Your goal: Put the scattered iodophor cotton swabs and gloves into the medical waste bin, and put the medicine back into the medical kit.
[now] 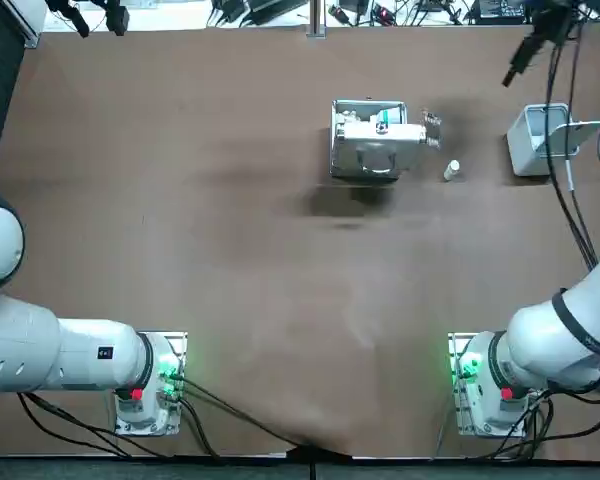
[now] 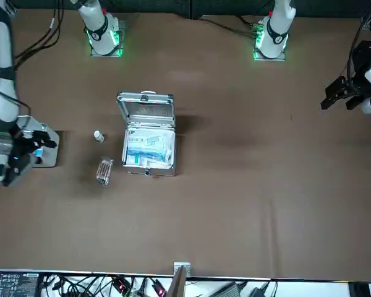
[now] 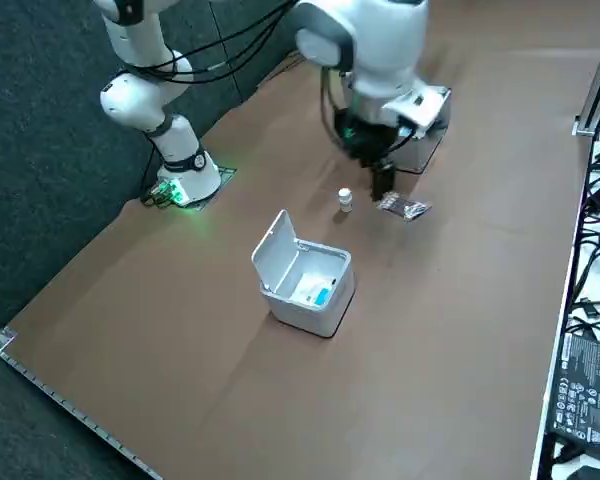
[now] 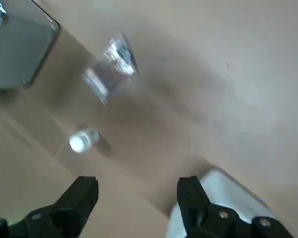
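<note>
At 12 o'clock from the middle of the surface (image 1: 180,250), seen from overhead, stands the medical kit (image 1: 368,152). It is a small silver metal case, and its lid (image 2: 146,109) is raised. White packs with blue print lie inside it.

Just beside the kit at its 3 o'clock stands a medicine bottle (image 1: 452,170), small and white with a pale cap, upright. At the kit's 2 o'clock, near the bottle but apart from it, lies a clear packet (image 1: 432,128), flat, crinkled and shiny. What it holds cannot be made out.

Farther out along the same 3 o'clock line, near the surface's edge, sits the waste bin (image 3: 305,310). It is a white, squarish box with rounded corners, and its flip lid stands up. Something white and blue rests on its floor, but what it is cannot be told.

By count there are one kit, one bottle, one packet and one bin.

The right gripper (image 4: 138,191) hangs raised above the surface close by the bin, on the side toward the bottle. Its jaws are spread wide with nothing between them, and the bottle, the packet and a corner of the kit lie in its wrist view beyond the black fingers (image 4: 84,194).
</note>
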